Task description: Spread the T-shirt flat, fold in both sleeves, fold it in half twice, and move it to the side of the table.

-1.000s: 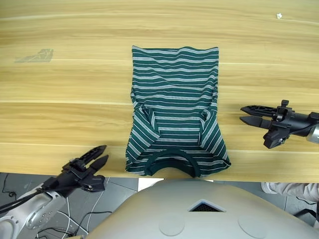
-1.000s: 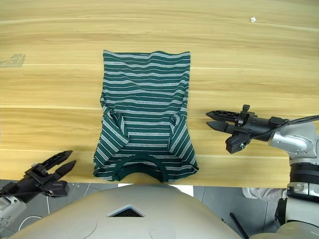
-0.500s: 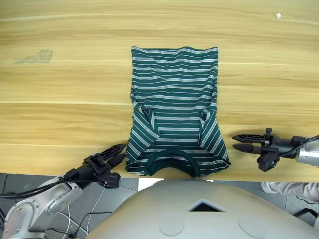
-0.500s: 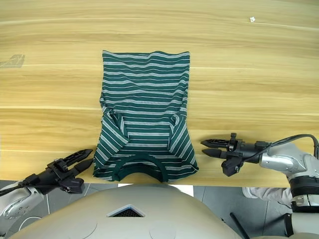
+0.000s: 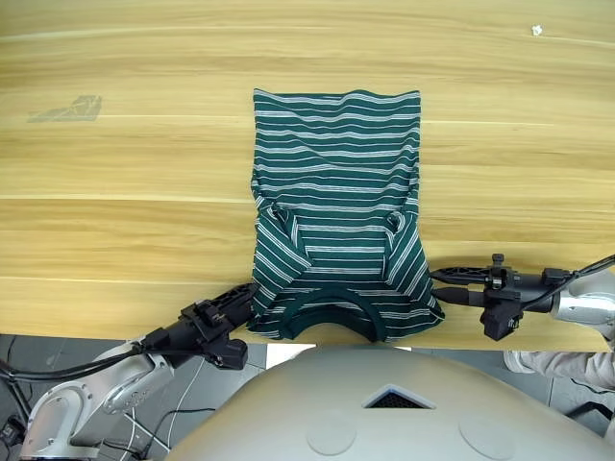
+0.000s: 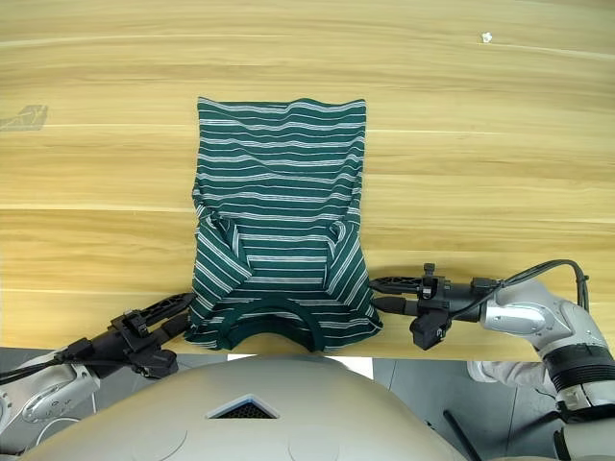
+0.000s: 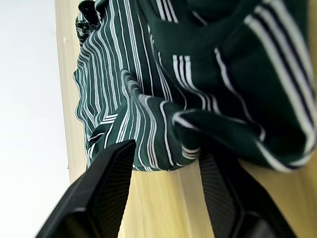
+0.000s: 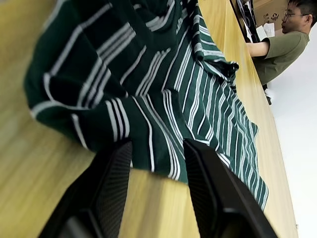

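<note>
1. Table (image 5: 115,192): pale wood-grain top, running across both eye views.
2. T-shirt (image 5: 336,192): dark green with white stripes. It lies at the middle of the table with the collar at the near edge and the hem toward the far side. Both sleeves are folded in over the body, so the outline is a narrow upright rectangle that flares slightly at the shoulders. There is some rucking around mid-length.
3. Left gripper (image 5: 248,293): low at the near table edge, at the shirt's left shoulder corner. Its fingers are parted to a moderate gap. In the left wrist view the bunched corner of cloth sits at the mouth of that gap and is not pinched.
4. Right gripper (image 6: 377,294): low on the table at the shirt's right shoulder corner. Its fingers are likewise apart. In the right wrist view the shirt's edge lies just ahead of and between the two pads (image 8: 111,191), unclamped.
5. Grey smudge (image 5: 67,108): on the tabletop, far left, well apart from the shirt.
6. White scrap (image 5: 538,30): far right corner of the table.
</note>
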